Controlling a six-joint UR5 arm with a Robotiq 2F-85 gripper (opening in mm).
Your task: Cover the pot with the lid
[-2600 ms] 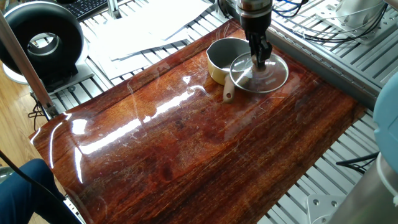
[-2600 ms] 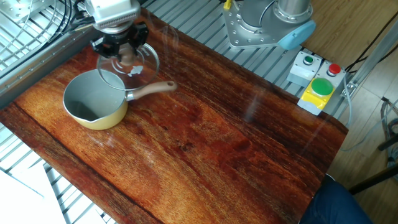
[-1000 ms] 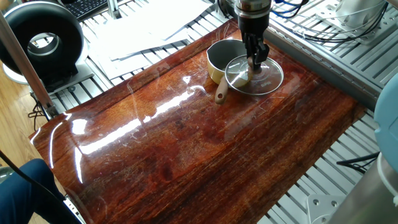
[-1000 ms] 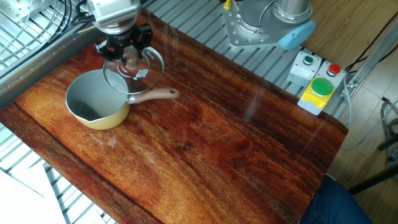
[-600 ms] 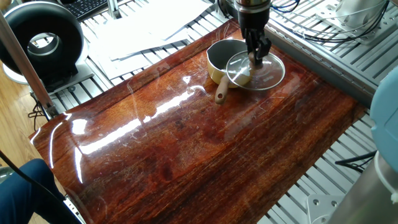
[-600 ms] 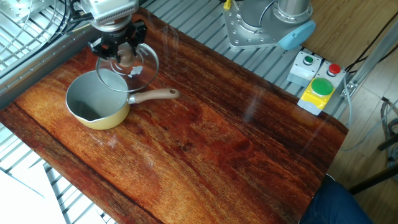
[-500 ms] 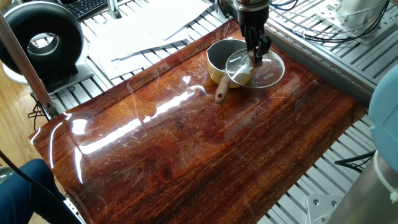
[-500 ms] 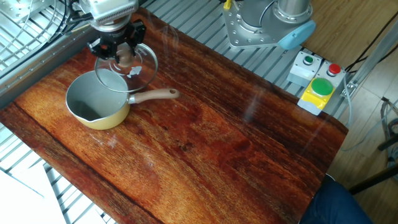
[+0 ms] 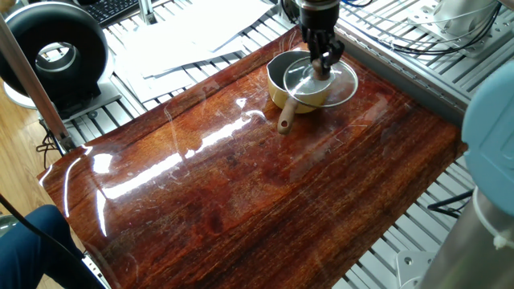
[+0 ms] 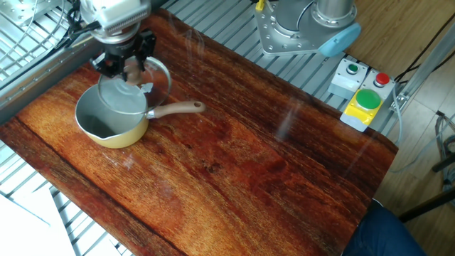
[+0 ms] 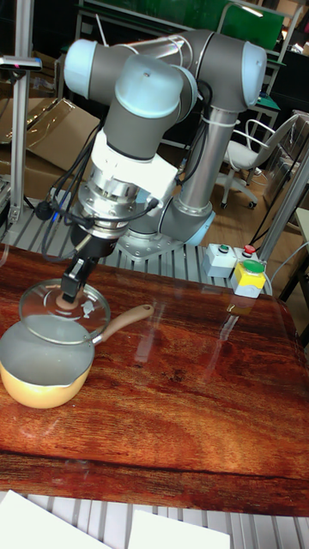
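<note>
The yellow pot (image 9: 280, 95) stands near the table's far edge, its pale inside open and its wooden handle (image 10: 178, 109) pointing toward the table's middle. My gripper (image 10: 128, 70) is shut on the brown knob of the glass lid (image 10: 151, 84). It holds the lid level, a little above the pot, overlapping the rim on the side nearest the arm's base. In the tall fixed view the lid (image 11: 41, 302) hangs just behind the pot (image 11: 41, 388), with the gripper (image 11: 68, 294) over its centre. The knob is mostly hidden between the fingers.
A box with green and red buttons (image 10: 362, 99) sits at the table's edge beside the arm's base (image 10: 302, 32). A black round device (image 9: 56, 50) and white papers (image 9: 193, 40) lie beyond the table. Cables run over the metal slats (image 10: 35, 28) next to the pot.
The gripper has carried the lid sideways from beside the pot to partly over its rim. The pot has stayed where it was over the last second.
</note>
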